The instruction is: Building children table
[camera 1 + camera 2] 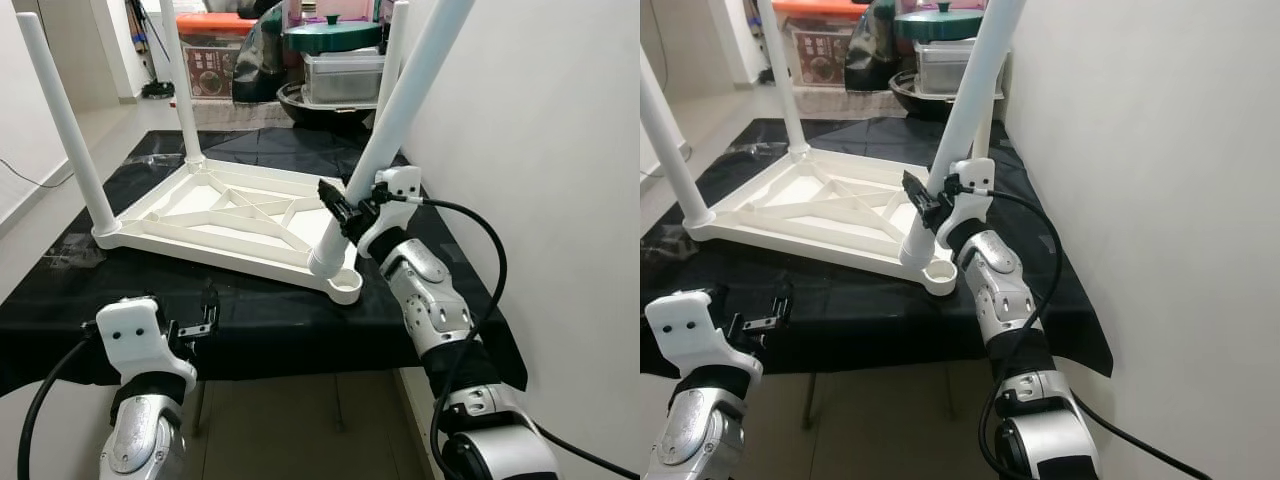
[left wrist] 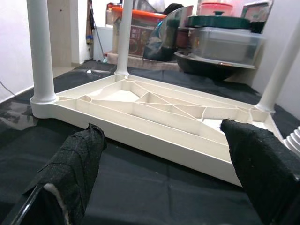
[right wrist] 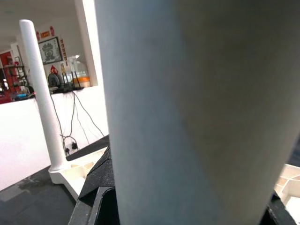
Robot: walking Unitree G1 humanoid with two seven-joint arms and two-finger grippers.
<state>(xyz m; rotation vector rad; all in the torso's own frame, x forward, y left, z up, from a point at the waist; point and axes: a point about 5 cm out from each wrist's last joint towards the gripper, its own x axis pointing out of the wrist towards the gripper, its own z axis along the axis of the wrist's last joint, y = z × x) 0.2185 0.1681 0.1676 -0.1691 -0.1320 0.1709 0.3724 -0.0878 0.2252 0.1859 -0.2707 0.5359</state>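
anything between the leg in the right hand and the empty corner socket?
Nothing visible. The right hand grips the tilted fourth leg; its lower end sits beside the open corner socket of the upturned tabletop, not in it. The left hand is open, clear of it.

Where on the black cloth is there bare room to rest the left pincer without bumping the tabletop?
The front strip of black cloth between the upturned tabletop and the near edge is bare; the left pincer hovers there, open. The near right corner is crowded: the right pincer grips a tilted leg beside the empty socket.
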